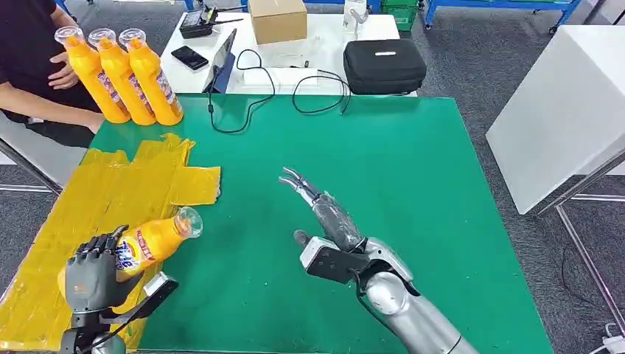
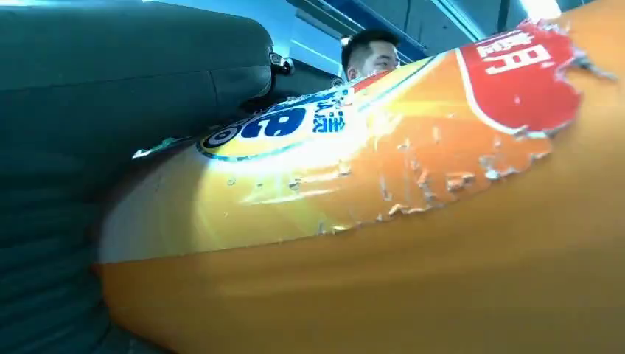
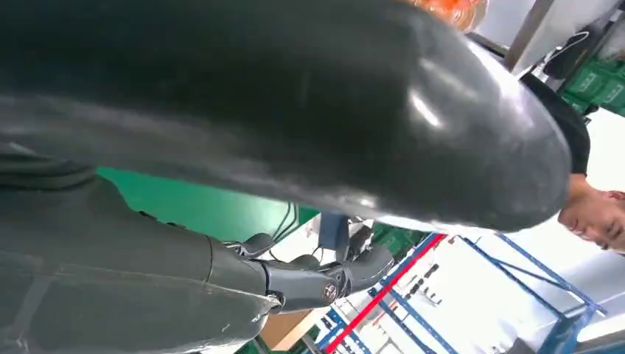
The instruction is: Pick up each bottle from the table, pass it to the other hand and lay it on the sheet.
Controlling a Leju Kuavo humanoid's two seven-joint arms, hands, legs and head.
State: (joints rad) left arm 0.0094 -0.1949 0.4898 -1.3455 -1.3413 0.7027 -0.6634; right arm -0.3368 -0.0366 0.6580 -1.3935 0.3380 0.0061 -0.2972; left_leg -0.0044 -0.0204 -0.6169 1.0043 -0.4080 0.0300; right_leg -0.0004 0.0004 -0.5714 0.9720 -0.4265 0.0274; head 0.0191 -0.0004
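Your left hand (image 1: 92,276) grips the orange bottle (image 1: 151,242) on its side, over the yellow sheet's (image 1: 110,188) near right edge. Your right hand (image 1: 329,221) hangs empty, fingers spread, mid-desk. Lower gently, flat on the sheet, then release.

Setting: robotics lab or test workshop | Evidence: green mat-covered work table (image 1: 413,169) on grey carpet | white side desk (image 1: 324,33) carrying a black zip case (image 1: 383,65), brown cardboard box (image 1: 277,18), black phone (image 1: 189,57) and loose black cables (image 1: 250,99) | blue metal rack frames (image 1: 501,6) behind | person seated at the table's corner (image 1: 33,66)
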